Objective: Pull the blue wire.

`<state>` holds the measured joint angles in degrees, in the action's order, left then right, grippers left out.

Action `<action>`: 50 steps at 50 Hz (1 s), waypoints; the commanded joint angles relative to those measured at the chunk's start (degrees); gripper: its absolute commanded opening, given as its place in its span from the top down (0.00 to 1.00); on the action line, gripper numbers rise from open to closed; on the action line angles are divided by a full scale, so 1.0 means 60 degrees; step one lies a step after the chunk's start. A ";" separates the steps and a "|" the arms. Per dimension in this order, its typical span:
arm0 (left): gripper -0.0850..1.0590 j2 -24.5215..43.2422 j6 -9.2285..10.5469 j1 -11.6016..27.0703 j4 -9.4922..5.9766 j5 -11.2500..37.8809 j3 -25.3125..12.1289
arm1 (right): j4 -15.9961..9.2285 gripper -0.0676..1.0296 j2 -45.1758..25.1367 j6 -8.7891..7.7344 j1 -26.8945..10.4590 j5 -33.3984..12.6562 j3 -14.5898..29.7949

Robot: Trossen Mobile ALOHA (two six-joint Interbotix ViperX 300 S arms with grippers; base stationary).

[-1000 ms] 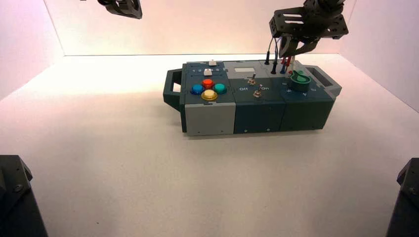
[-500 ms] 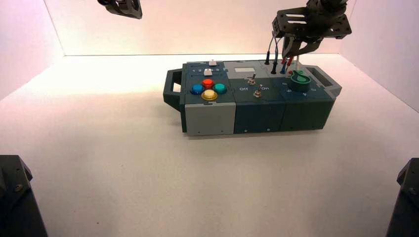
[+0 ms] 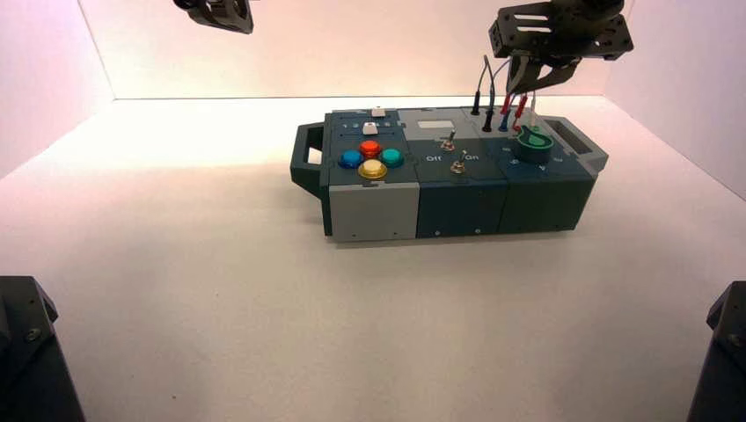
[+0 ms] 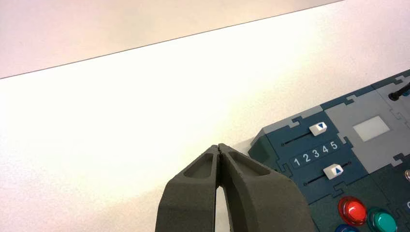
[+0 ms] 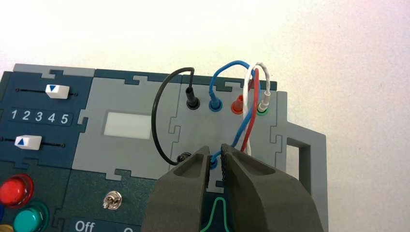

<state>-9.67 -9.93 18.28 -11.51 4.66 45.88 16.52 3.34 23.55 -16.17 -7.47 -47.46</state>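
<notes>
From the high view, the right gripper (image 3: pixel 530 83) hangs above the far right part of the box (image 3: pixel 457 189), over the cluster of wires behind the green knob (image 3: pixel 532 141). The blue wire (image 3: pixel 505 119) shows only as a small blue plug standing among red and black ones, and its cable is hard to follow there. The left gripper (image 3: pixel 215 13) is parked high at the far left, cut off by the picture's edge.

In the left wrist view, the left gripper (image 4: pixel 220 151) has its fingertips pressed together on nothing, with bare table beyond and the box's two white sliders (image 4: pixel 318 128) and the lettering "1 2 3 4 5" at one side.

In the right wrist view, the blue wire (image 5: pixel 227 70) arches from a blue plug seated in the far row of sockets down to a second blue plug. That plug sits in the narrow gap between the right gripper's (image 5: pixel 215 157) fingertips (mostly hidden by them), but they do not pinch it. A black wire (image 5: pixel 159 116), a red wire (image 5: pixel 251 116) and a white wire (image 5: pixel 254 72) loop alongside.
</notes>
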 commanded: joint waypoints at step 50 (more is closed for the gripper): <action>0.95 -0.0278 -0.0073 -0.0059 0.0029 -0.0059 -0.0146 | -0.0073 0.81 0.0396 0.0044 0.0103 0.0073 -0.0234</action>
<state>-9.76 -10.02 18.28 -11.43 4.66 45.97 16.44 4.48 23.64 -16.08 -7.38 -49.04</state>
